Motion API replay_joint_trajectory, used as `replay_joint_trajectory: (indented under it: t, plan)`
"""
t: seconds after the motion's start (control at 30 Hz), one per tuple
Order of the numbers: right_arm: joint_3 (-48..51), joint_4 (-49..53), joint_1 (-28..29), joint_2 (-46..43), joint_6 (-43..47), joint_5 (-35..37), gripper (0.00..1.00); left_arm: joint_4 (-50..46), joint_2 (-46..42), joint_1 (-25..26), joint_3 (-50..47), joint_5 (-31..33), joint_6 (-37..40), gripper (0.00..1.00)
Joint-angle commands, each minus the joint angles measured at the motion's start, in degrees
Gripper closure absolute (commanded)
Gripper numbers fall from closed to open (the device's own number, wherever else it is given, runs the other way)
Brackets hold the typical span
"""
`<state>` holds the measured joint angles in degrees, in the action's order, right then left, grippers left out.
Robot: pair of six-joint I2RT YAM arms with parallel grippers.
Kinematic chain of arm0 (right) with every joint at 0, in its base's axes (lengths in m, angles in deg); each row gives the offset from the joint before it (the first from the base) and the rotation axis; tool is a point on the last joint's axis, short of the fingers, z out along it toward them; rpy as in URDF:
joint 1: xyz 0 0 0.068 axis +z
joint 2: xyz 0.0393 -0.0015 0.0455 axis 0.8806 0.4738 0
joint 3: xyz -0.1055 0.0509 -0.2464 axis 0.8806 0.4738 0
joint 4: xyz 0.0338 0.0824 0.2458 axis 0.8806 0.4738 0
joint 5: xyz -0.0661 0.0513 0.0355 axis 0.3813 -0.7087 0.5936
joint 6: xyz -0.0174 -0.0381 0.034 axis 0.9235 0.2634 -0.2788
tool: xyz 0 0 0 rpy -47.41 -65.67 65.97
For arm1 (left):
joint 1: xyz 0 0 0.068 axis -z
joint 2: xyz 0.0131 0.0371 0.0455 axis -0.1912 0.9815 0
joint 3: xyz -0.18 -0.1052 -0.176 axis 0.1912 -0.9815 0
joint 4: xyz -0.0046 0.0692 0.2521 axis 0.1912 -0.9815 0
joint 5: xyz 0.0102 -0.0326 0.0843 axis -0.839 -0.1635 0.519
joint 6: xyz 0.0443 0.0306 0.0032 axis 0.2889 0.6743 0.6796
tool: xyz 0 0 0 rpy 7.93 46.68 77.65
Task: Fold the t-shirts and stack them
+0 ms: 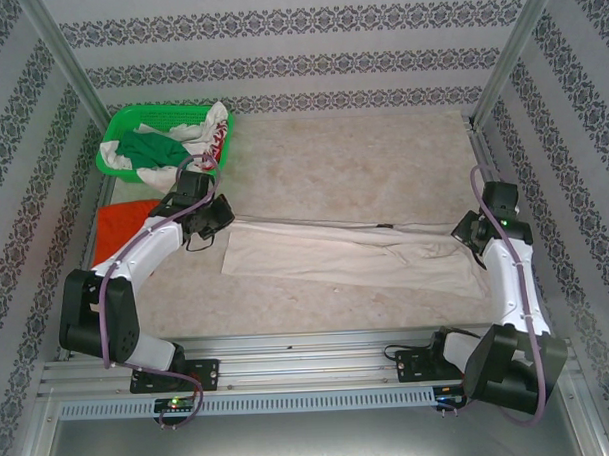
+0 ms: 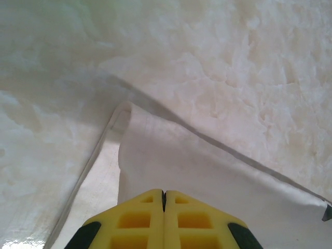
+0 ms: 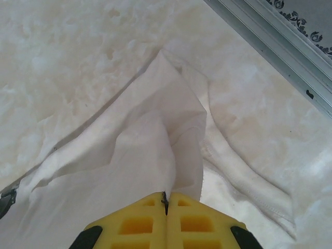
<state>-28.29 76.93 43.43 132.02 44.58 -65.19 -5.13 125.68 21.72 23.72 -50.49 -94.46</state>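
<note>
A large cream-white t-shirt lies pulled out long across the middle of the table, between my two grippers. My left gripper is shut on its left end; in the left wrist view the yellow fingertips meet with the cloth running taut away from them. My right gripper is shut on the right end, and in the right wrist view a fold of cloth rises into the closed jaws. A small dark mark sits on the shirt's far edge. An orange-red t-shirt lies flat at the left, partly behind the left arm.
A green mesh basket with several bunched clothes stands at the back left, just beyond the left gripper. Metal frame posts and patterned walls close in the table; the frame rail runs close to the right gripper.
</note>
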Motion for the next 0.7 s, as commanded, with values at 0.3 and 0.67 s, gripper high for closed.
replay_joint_trajectory:
  t: [0.3, 0.67]
  plan:
    - [5.1, 1.1, -0.6, -2.2, -1.5, 1.9, 1.00, -4.8, -0.6, -1.7, -1.1, -1.0, 0.9, 1.00]
    - [9.9, -1.0, -0.6, 0.7, -4.0, 0.3, 1.00, -4.7, 0.9, -1.7, -5.7, -1.0, 1.4, 1.00]
